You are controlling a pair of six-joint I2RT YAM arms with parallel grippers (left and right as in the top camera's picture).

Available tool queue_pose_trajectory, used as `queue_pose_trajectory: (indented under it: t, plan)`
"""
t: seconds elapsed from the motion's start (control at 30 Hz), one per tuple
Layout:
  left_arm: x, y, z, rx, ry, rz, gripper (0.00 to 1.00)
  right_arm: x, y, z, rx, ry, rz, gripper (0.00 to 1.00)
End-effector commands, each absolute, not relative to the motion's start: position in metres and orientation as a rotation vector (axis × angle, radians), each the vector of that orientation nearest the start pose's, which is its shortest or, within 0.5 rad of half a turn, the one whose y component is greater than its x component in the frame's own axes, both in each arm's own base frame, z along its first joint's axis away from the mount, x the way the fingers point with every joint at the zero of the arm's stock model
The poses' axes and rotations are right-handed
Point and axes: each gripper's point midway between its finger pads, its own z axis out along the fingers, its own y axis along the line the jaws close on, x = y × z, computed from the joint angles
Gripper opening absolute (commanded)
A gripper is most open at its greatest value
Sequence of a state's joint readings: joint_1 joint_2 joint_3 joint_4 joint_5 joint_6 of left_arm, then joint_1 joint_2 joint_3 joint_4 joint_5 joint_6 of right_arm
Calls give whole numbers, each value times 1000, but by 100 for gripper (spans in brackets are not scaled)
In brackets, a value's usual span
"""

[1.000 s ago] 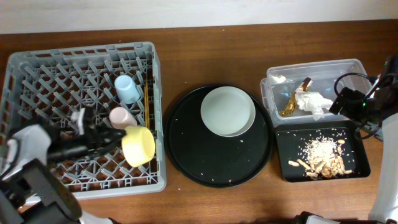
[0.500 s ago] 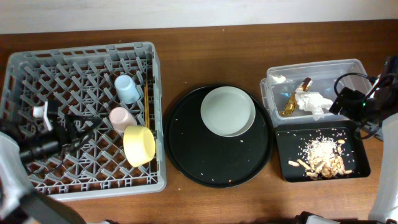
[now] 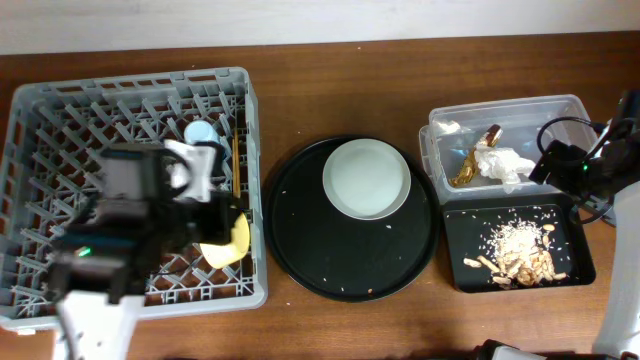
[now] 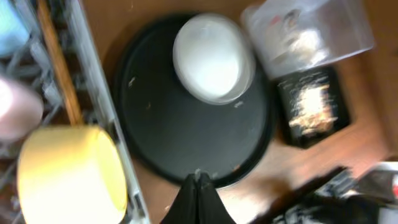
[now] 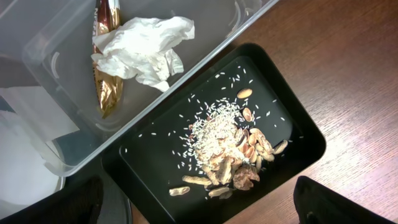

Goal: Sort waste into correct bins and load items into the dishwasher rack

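Observation:
The grey dishwasher rack (image 3: 60,110) holds a blue cup (image 3: 200,130), a yellow bowl (image 3: 236,243) and chopsticks (image 3: 235,165). My left arm (image 3: 130,215) hangs high over the rack and hides the pink cup from above. In the left wrist view my left gripper (image 4: 198,179) is shut and empty, with the yellow bowl (image 4: 68,171) and pink cup (image 4: 15,109) below it. The pale plate (image 3: 366,178) lies on the round black tray (image 3: 300,230). Napkin (image 5: 146,46) and foil wrapper (image 5: 106,81) sit in the clear tub (image 3: 520,110). Food scraps (image 5: 227,149) lie in the small black tray (image 3: 575,265), under my open right gripper (image 5: 199,208).
The round black tray sits between the rack and the two bins, with crumbs on it. The right arm (image 3: 600,170) and its cable stand at the table's right edge beside the tub. A pale wall runs along the table's back.
My left arm pulled back from the yellow bowl, then rose and swung over the rack's right half, covering the pink cup. Its gripper closed on nothing. The right arm stayed still.

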State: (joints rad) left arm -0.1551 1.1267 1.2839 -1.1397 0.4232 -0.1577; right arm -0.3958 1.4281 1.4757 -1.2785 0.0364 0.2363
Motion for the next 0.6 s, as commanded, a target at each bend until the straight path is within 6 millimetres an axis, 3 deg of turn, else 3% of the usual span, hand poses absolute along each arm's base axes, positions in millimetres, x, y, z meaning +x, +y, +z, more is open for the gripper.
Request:
queue_pose_trajectory:
  t: [0.0,0.07,0.17,0.27,0.4,0.57]
  plan:
    - [252,-105,197,42,2751,-411,0,282,-126,218,894,2649,-92,99]
    - [254,-107,171,73,2836,-315,0,282,-126,218,894,2649,-92,99]
    - [259,-97,155,55,2888,-195,0,282,-126,218,894,2649,-92,99]
    - [261,-60,142,-81,2924,86,0,282,-126,218,894,2649,-92,99]
    - [265,-28,146,-222,2911,186,0,282,-126,218,894,2649,-92,99]
    - [281,-10,175,-327,2815,154,3,282,-126,218,894,2649,-92,99]
